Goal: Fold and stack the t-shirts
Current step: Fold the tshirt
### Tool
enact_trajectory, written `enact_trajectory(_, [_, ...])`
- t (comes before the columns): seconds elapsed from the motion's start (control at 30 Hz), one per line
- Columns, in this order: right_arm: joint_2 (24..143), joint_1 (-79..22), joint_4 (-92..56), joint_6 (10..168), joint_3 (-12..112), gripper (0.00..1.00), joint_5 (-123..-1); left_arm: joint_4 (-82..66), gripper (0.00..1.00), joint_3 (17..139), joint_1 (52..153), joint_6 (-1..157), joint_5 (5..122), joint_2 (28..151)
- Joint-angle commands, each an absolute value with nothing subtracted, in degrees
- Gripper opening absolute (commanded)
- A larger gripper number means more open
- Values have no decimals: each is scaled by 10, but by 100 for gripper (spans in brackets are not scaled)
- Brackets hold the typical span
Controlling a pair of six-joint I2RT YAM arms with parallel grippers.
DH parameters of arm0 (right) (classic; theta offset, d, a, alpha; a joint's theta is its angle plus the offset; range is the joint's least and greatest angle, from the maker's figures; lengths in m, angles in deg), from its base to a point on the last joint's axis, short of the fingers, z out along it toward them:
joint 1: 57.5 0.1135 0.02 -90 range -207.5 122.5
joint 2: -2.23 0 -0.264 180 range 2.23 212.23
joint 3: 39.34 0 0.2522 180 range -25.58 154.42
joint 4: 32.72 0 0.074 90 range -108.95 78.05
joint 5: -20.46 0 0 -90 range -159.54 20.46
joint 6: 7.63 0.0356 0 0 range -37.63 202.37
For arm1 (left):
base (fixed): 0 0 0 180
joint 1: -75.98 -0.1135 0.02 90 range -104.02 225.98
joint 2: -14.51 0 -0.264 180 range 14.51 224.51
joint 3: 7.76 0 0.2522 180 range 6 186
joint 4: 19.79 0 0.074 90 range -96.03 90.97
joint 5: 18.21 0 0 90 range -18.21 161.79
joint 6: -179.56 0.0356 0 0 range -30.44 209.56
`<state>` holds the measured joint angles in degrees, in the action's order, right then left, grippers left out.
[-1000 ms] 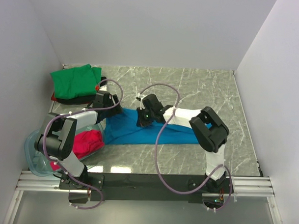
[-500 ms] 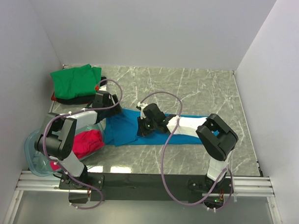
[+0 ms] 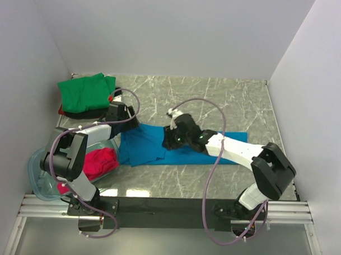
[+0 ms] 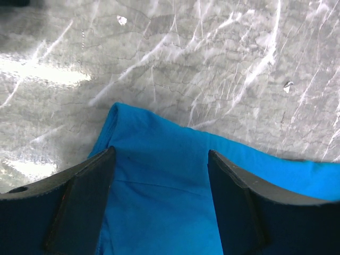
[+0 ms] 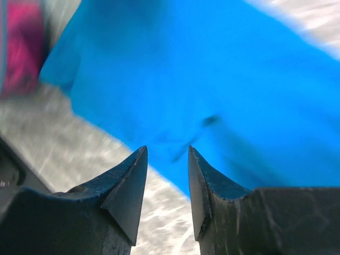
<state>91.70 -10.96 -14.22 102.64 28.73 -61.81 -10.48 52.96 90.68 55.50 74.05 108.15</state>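
A bright blue t-shirt [image 3: 153, 146] lies spread across the marble table, reaching right to about [image 3: 240, 142]. My left gripper [image 3: 129, 126] hovers open over its far left corner; the left wrist view shows cloth [image 4: 159, 207] between and below the wide-apart jaws of that gripper [image 4: 160, 151]. My right gripper [image 3: 169, 141] is over the shirt's middle, near its front edge. Its jaws [image 5: 167, 147] stand apart with nothing between them, above the blue cloth [image 5: 202, 69]. A green t-shirt [image 3: 86, 92] lies folded at the back left. A magenta-red t-shirt [image 3: 99, 161] sits in the bin.
A clear plastic bin [image 3: 39, 169] stands at the near left beside the left arm. Something red and dark [image 3: 62, 109] peeks out under the green shirt. White walls close in the table on three sides. Bare marble [image 3: 227, 101] lies behind the blue shirt.
My right gripper has opened and let go of the blue shirt. The right arm has stretched out to the right, and the shirt now reaches farther right. The left arm has not moved.
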Motion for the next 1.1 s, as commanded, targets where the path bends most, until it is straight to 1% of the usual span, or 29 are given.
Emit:
enact_trajectory(0.0, [893,-166,-130,1023,280,44,-653,-109,76,550,907,560,756,1050])
enact_trajectory(0.13, [906,-236,-134,1025,263,44,-656,-112,76,544,932,554,748,1043])
enact_trajectory(0.27, [934,-281,-154,1040,246,44,-648,-122,76,533,958,541,728,1053])
enact_trajectory(0.47, [974,-294,-142,1068,232,44,-658,-150,76,493,990,513,707,1057])
enact_trajectory(0.67, [1001,-317,-125,1095,224,44,-667,-158,76,503,990,511,686,1121])
enact_trajectory(0.77, [1000,-330,-126,1108,211,44,-663,-152,76,530,987,517,687,1143])
enact_trajectory(0.87, [995,-339,-115,1123,208,44,-684,-134,76,579,987,526,677,1177])
enact_trajectory(1.07, [979,-347,-88,1147,203,44,-723,-75,76,703,987,551,687,1259])
